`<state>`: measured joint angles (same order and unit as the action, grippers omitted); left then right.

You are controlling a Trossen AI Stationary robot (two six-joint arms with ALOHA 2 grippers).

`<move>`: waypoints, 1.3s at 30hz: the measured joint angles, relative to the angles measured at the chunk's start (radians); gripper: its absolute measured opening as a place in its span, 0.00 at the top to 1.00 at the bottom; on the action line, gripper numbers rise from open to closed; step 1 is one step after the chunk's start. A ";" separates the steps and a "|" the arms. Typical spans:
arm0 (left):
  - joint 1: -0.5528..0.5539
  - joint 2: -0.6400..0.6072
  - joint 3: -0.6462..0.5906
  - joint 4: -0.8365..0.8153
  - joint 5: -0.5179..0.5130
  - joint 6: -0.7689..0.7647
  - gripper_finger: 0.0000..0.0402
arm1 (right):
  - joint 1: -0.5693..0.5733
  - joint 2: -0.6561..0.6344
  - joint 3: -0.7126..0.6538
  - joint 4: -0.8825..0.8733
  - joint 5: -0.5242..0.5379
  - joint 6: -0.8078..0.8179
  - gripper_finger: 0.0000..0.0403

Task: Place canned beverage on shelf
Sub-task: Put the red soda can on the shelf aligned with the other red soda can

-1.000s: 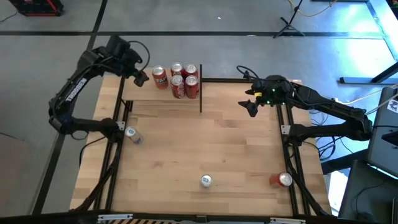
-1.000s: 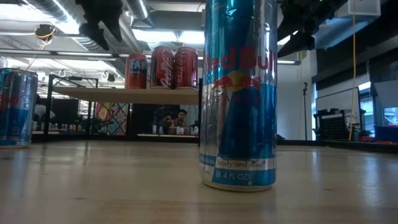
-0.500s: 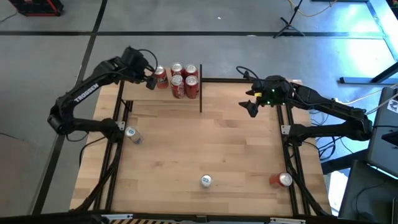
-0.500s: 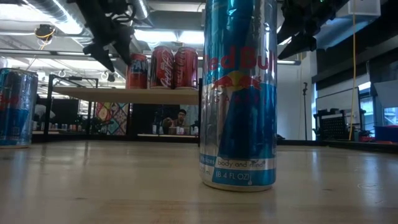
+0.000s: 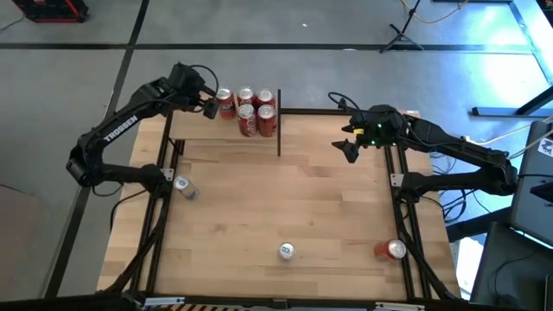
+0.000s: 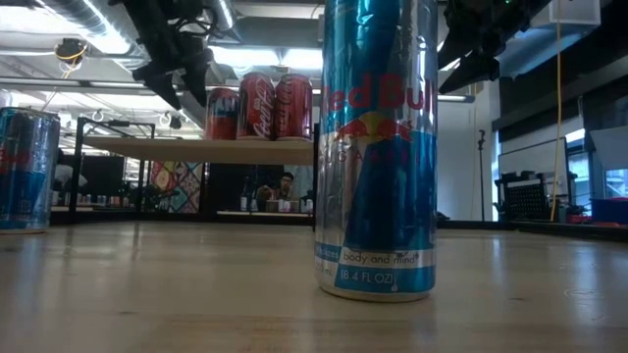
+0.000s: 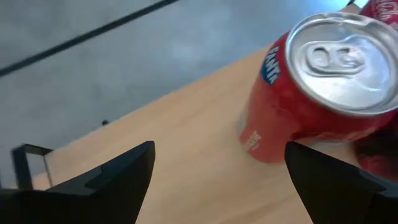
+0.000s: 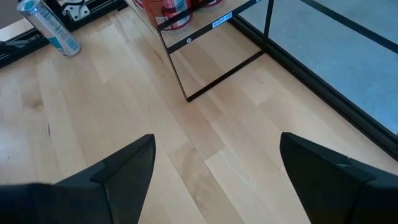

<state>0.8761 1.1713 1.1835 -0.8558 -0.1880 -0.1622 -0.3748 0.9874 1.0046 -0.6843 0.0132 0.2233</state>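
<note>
Two dark fingers [image 7: 118,177] of your left gripper [image 5: 207,104] stand wide apart and hold nothing, just left of the red Fanta can [image 5: 225,102] in the upper left of the high view. In your left wrist view that can [image 7: 314,87] stands upright on the light wood of the shelf [image 7: 186,155], its silver top facing the camera, between and ahead of the fingertips. Four more red cans [image 5: 257,111] crowd close to its right on the shelf [image 5: 194,130], and from table height three line up on the raised board [image 6: 196,149]. Your right gripper [image 5: 347,148] hangs above the tabletop [image 5: 294,199] at upper right, fingers spread and empty. Lower in the frame, one blue-and-silver can [image 5: 182,185] stands at the left edge, another [image 5: 286,250] near bottom centre, and a red can [image 5: 391,250] at lower right.
</note>
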 joint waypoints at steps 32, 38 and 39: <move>-0.841 -0.051 0.071 0.230 0.067 -0.245 0.12 | 0.351 0.021 0.098 -0.171 -0.145 0.088 0.17; -0.991 0.073 0.071 0.308 -0.042 -0.355 0.12 | 0.530 0.035 0.098 -0.275 -0.117 0.171 0.17; -1.013 0.095 0.071 0.330 -0.057 -0.378 0.12 | 0.561 0.035 0.098 -0.291 -0.118 0.195 0.17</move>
<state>-0.1372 1.2664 1.2541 -0.5256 -0.2449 -0.5406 0.1860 1.0222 1.1027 -0.9748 -0.1045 0.4182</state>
